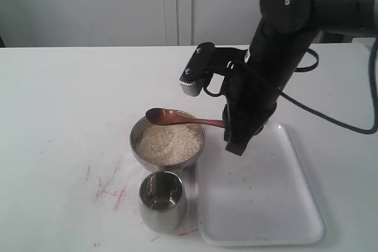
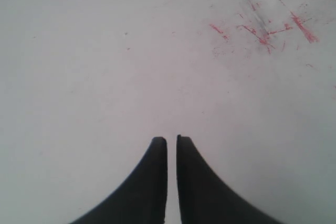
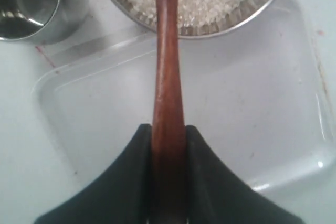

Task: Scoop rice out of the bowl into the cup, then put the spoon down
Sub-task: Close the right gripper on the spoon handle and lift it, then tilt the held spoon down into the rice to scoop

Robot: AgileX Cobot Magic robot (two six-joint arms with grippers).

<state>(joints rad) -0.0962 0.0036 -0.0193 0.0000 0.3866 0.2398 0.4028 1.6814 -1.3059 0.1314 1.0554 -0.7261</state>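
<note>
Spoon (image 1: 183, 119) is in my right tool (image 3: 169, 129), pinched at the very tail of the handle. Jaws are closed flat on the wood from both sides. My left tool (image 2: 171, 140) is empty, jaws near together with only a slit between, hanging over bare tabletop (image 1: 59, 116) with red scuffs (image 2: 262, 30) ahead of it.

Handling, my read: light, stiff wood with a smooth finish, so it could swivel between the pads. The tail grip gives full reach but a long lever, so any load at the head will try to roll or droop it. A hold further up the handle would be steadier, but the tool would crowd the bowl (image 1: 136, 146).

Long axis runs straight out from the right tool, close to level. The oval head is the far end, sitting over the far side of the bowl, above the rice (image 1: 168, 143) and not dug in. Hollow side faces up. It looks empty, but I can't be sure.

Relative to the right tool: bowl is directly ahead, and the white tray (image 1: 266, 205) is underneath it. The cup (image 1: 159, 213) is ahead and off to one side, just beside the bowl and seemingly empty. Rice is loose grain, so it spills on any tilt. I'd keep the head level between bowl and cup.
</note>
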